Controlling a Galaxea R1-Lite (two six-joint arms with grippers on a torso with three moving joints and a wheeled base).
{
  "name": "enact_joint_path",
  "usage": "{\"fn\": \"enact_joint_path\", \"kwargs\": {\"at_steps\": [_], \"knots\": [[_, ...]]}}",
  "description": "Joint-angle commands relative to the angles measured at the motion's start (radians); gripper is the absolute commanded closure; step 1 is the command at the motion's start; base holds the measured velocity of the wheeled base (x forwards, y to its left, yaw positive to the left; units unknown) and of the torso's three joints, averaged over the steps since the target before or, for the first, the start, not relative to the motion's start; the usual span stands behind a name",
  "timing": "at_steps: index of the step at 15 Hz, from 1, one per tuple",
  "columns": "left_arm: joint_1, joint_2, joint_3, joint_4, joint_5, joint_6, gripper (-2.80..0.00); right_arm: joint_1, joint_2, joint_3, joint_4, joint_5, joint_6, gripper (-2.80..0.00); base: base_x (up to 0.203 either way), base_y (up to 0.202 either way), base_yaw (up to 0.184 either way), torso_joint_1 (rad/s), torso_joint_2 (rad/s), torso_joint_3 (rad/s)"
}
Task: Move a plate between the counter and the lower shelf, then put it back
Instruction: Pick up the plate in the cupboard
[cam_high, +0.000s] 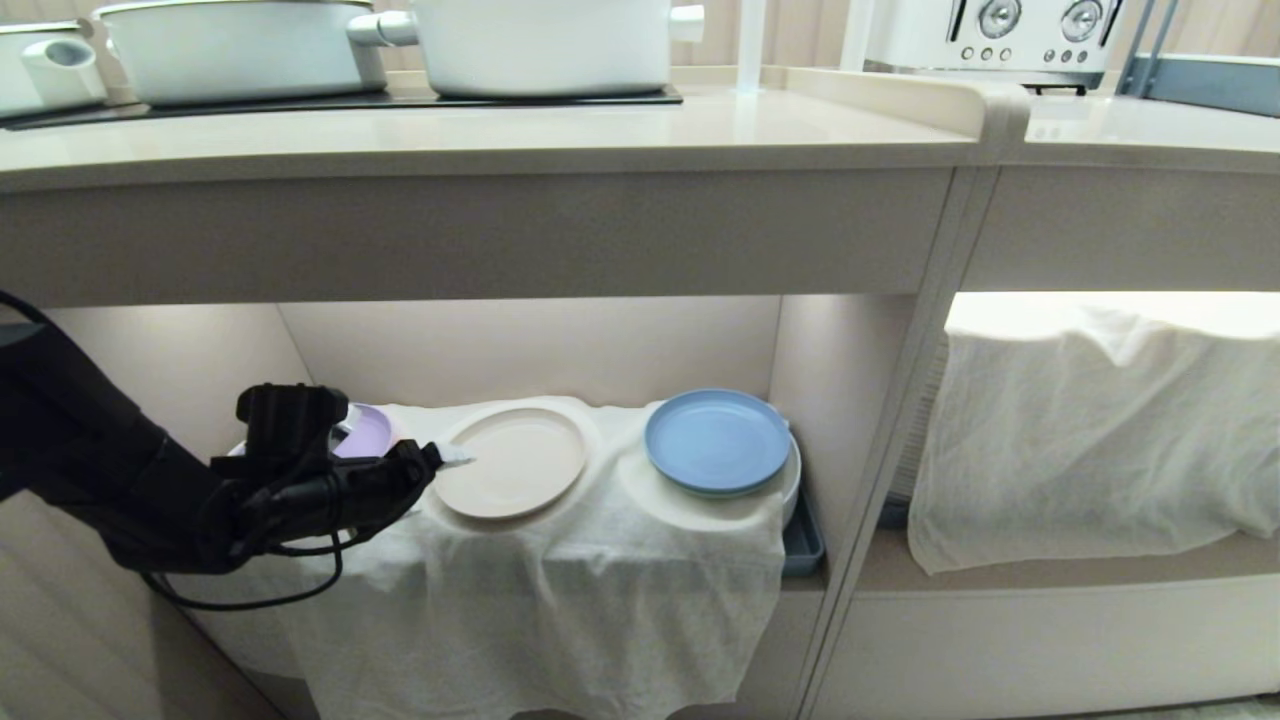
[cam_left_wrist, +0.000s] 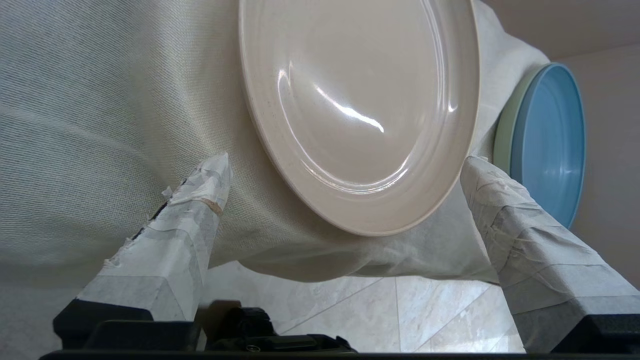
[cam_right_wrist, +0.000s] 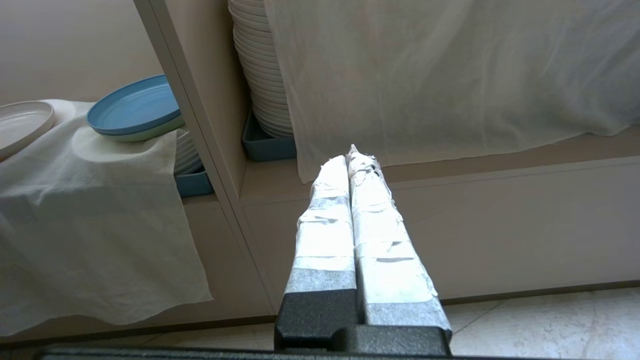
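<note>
The round glossy cream-beige plate (cam_high: 512, 462) lies flat on the middle hump of the wrinkled white cloth (cam_high: 560, 590) that drapes over the stacks in the lower shelf (cam_high: 520, 350), a beige-walled cubby under the long beige table (cam_high: 480, 140). The left tool (cam_high: 452, 458), black with white-taped fingers (cam_left_wrist: 200, 200), sits at the plate's left edge. In the left wrist view its two fingers stand wide apart with the plate's near rim between them; one tip rests on or close to the cloth beside the rim and the other is just beside the rim on the opposite side, so the plate is not gripped. A round blue plate (cam_high: 717, 440) rests on the hump to the right of the cream one, apart from it, and a lilac plate (cam_high: 365, 432) shows partly behind the left tool's wrist. On the table stand three white pots (cam_high: 545, 45) on a black glass cooktop panel (cam_high: 350, 98).

The right tool (cam_right_wrist: 352, 152) hangs low in front of the neighbouring cubby, its taped fingers pressed together with nothing between them, pointing toward a second white cloth (cam_right_wrist: 440, 75) hung over a stack of white dishes (cam_right_wrist: 257, 65).
</note>
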Motion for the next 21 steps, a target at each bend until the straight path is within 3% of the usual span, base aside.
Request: {"fn": "enact_joint_path", "kwargs": {"at_steps": [1, 10, 15, 21], "knots": [[-0.013, 0.022, -0.007, -0.005, 0.0, -0.004, -2.8, 0.0, 0.001, 0.0, 0.0, 0.0, 0.0, 0.0, 0.0, 0.0, 0.0, 0.0, 0.0, 0.0], [-0.021, 0.077, -0.108, 0.058, 0.009, -0.003, -2.8, 0.0, 0.001, 0.0, 0.001, 0.0, 0.0, 0.0, 0.0, 0.0, 0.0, 0.0, 0.0, 0.0], [-0.022, 0.095, -0.127, 0.098, 0.025, 0.094, -2.8, 0.0, 0.001, 0.0, 0.001, 0.0, 0.0, 0.0, 0.0, 0.0, 0.0, 0.0, 0.0, 0.0], [-0.028, 0.117, -0.173, 0.116, 0.048, 0.095, -2.8, 0.0, 0.001, 0.0, -0.001, 0.0, 0.0, 0.0, 0.0, 0.0, 0.0, 0.0, 0.0, 0.0]]}}
